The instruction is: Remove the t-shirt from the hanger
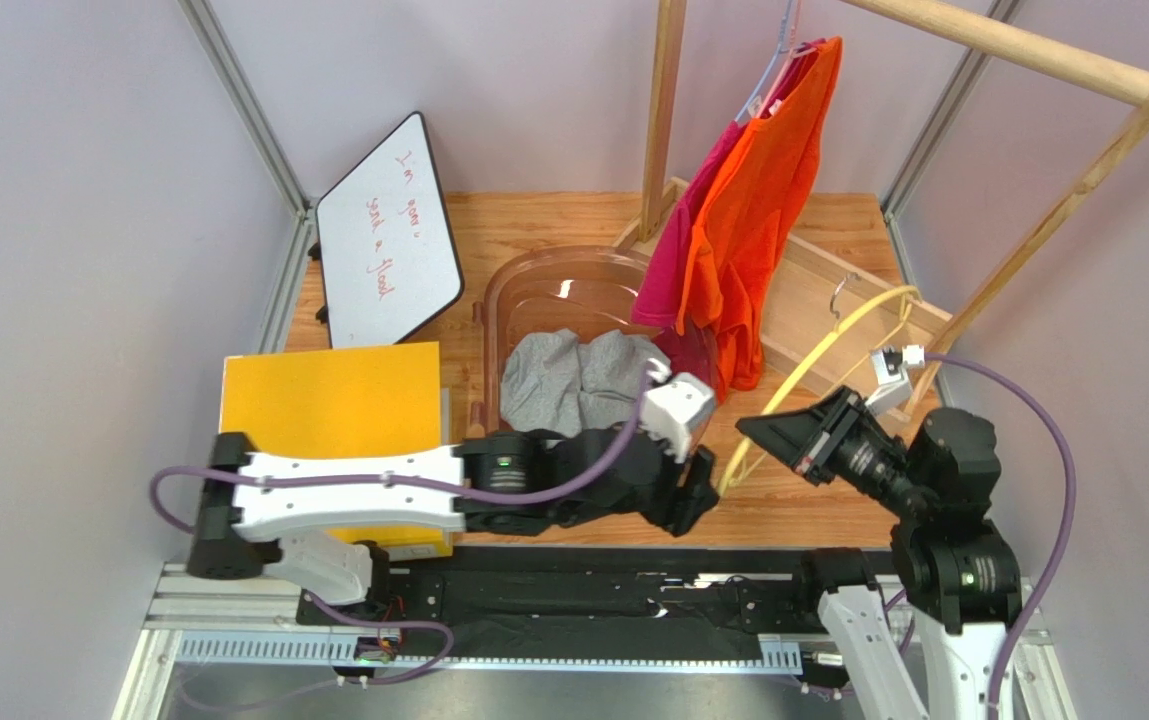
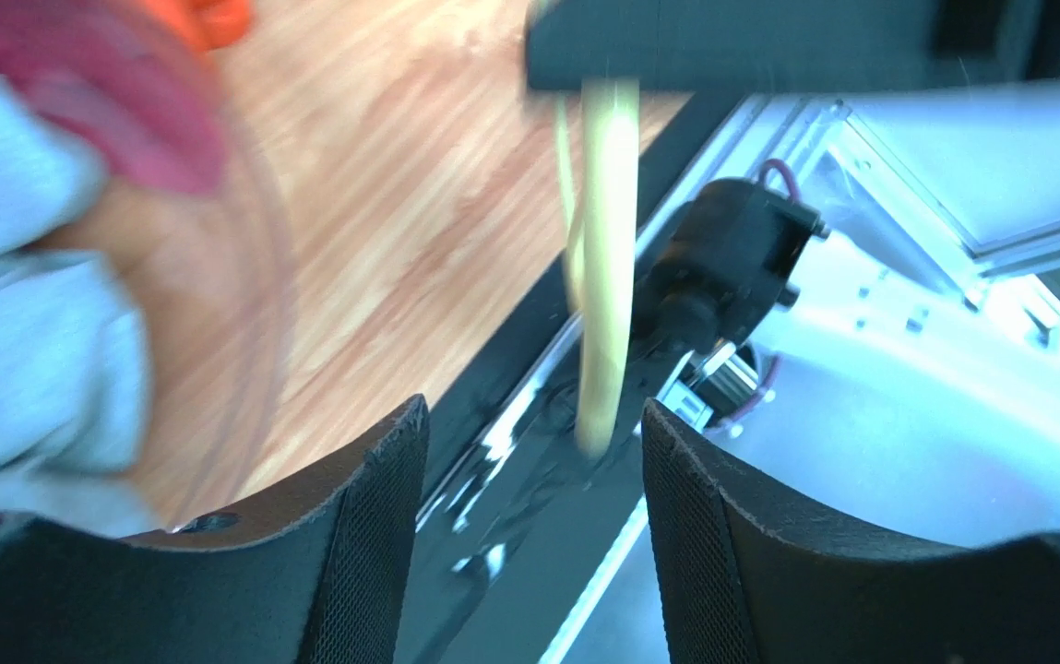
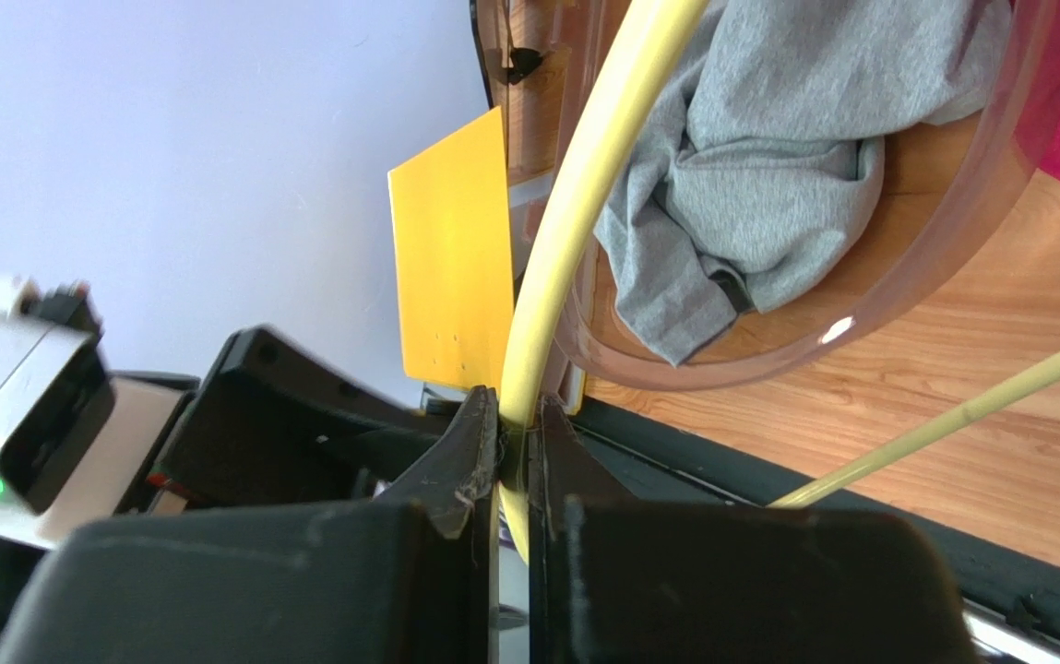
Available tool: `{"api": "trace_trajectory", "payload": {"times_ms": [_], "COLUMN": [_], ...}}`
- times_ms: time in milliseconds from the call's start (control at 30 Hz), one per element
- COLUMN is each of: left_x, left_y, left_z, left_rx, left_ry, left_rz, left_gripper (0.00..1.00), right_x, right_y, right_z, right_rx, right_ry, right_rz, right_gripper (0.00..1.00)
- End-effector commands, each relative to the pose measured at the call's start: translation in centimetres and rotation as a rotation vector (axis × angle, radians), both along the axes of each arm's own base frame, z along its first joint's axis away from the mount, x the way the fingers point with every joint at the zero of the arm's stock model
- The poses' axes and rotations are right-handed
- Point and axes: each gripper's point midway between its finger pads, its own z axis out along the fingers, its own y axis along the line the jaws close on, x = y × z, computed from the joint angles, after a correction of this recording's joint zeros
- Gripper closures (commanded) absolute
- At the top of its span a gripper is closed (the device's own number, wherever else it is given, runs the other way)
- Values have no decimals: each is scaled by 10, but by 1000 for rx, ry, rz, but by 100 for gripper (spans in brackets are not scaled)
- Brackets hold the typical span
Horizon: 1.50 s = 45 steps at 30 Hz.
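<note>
- Right wrist view: you see the right gripper (image 3: 514,429) clenched on the thin yellow hanger (image 3: 591,180), its fingertips pinching the bar from both sides. The top external view shows only that gripper and hanger meet.
- Left wrist view: you see the left gripper (image 2: 535,429) released. The hanger bar stands between its fingers (image 2: 383,512) and touches neither. From above, this gap is hidden.
- Top external view: only here do you see the wooden rack (image 1: 666,105), with an orange garment (image 1: 753,210) hanging on it.
- Task item: the grey t-shirt (image 1: 580,375) lies crumpled in the clear basket (image 1: 535,278), off the hanger.
</note>
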Motion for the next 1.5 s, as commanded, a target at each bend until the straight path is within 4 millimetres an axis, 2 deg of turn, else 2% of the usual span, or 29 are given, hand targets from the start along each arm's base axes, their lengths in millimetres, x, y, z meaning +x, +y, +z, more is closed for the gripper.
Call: {"api": "trace_trajectory", "payload": {"times_ms": [0,33,67,100,133,167,200,233,267,300,333,367,433,467,500,667,700,733,833,867,933,967,1067,1267,1300,1467], "left_x": [9,7,6,4,3,2,1,-1,-3,-6,-8,-12,-16,-17,-17,-18,-19,-20,-21,-21,-20,-19,-18,-14,-14,-15], "left_y": [50,65,73,80,92,97,104,113,118,123,129,132,141,143,148,152,152,151,150,150,149,149,147,145,143,131], "left_z": [42,48,46,33,36,33,18,22,19,9,14,14,13,9,11,8,6,5,4,5,3,5,7,6,4,8], "left_rx": [-143,-159,-163,-146,-166,-176,-149,-171,-174,-152,-174,-177,-188,-186,-194,-181,-161,-151,-110,-109,-97,-101,-98,-97,-93,-113], "left_ry": [-39,-33,-24,-6,5,26,37,46,61,71,77,81,87,92,91,85,84,83,72,70,65,62,57,54,54,69], "left_rz": [78,83,87,93,96,105,109,109,111,101,93,80,64,64,67,58,50,45,32,29,34,37,37,62,64,63], "left_gripper": [37,37,37,37,37,37,37,37,38,39,39,39,39,39,39,39,39,39,39,39,38,38,38,38,38,38], "right_x": [36,48,54,62,67,82,89,97,109,117,121,129,139,151,153,183,196,197,216,221,229,231,240,242,245,241], "right_y": [2,0,-1,-1,-1,-1,0,0,0,-2,-4,-6,-10,-13,-16,-25,-34,-36,-51,-62,-69,-77,-89,-114,-117,-135], "right_z": [49,49,58,66,72,78,89,95,112,118,127,146,162,164,180,212,211,222,227,228,222,227,223,214,205,189], "right_rx": [14,4,-1,-7,-12,-19,-28,-38,-48,-59,-76,-81,-93,-97,-97,-63,-57,-49,-25,-15,41,49,69,124,138,209], "right_ry": [-157,-146,-167,-201,-218,-205,-248,-260,-283,-291,-319,-351,-386,-377,-412,-423,-406,-429,-412,-411,-375,-402,-385,-342,-313,-234], "right_rz": [-7,-19,-29,-34,-34,-38,-30,-26,-31,-46,-52,-67,-104,-121,-141,-187,-207,-214,-261,-288,-292,-304,-317,-358,-366,-420], "right_gripper": [100,100,100,100,100,100,100,100,100,100,100,100,100,100,100,100,100,100,100,100,100,100,100,100,100,100]}}
